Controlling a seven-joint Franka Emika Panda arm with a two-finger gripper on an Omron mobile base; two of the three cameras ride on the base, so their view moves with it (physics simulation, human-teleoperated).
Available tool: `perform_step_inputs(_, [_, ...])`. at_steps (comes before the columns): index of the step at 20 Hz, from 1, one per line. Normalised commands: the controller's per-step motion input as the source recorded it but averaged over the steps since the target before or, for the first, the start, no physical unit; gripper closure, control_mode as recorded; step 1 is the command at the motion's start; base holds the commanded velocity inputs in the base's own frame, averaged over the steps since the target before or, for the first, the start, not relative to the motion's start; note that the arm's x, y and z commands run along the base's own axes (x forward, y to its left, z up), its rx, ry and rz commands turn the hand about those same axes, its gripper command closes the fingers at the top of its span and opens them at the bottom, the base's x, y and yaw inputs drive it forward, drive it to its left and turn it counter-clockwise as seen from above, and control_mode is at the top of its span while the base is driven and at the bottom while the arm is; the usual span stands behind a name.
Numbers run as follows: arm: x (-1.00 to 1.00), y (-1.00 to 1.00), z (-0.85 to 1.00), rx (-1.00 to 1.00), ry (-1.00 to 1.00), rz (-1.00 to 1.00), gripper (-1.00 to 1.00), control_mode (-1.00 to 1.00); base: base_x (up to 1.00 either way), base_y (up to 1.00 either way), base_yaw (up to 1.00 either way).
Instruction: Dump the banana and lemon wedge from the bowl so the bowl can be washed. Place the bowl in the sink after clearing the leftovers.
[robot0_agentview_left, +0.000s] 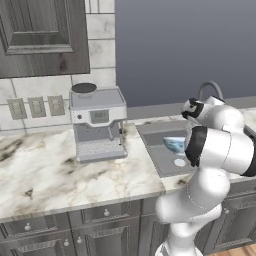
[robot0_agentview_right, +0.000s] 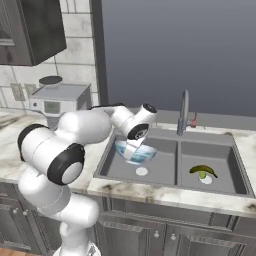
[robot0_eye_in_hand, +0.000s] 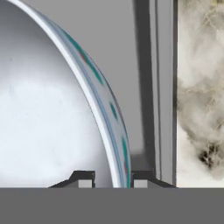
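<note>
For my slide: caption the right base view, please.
Gripper holds bowl over sink's left basin; banana lies in right.

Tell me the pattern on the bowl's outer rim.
Teal dashes on pale bowl rim, best in hand view.

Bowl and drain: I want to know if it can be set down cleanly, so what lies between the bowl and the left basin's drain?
Nothing: in the right base view, only bare grey basin floor separates the bowl, gripped at its rim, from the drain.

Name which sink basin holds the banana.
The right basin: the banana lies by its drain. The left basin has the bowl, gripped by the hand.
</note>
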Motion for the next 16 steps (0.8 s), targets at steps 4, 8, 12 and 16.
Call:
perform_step_inputs(4, [0.16, -0.04, -0.52, 0.00, -0.02, -0.01, 1.00, -1.00, 0.00, 0.00, 0.00])
perform_step_inputs(8, [0.26, -0.02, -0.37, 0.00, 0.00, -0.02, 1.00, -1.00, 0.00, 0.00, 0.00])
perform_step_inputs(12, [0.31, 0.00, -0.34, -0.03, -0.05, -0.03, 1.00, -1.00, 0.00, 0.00, 0.00])
perform_step_inputs(16, [0.30, 0.00, -0.51, -0.08, -0.12, -0.04, 1.00, -1.00, 0.00, 0.00, 0.00])
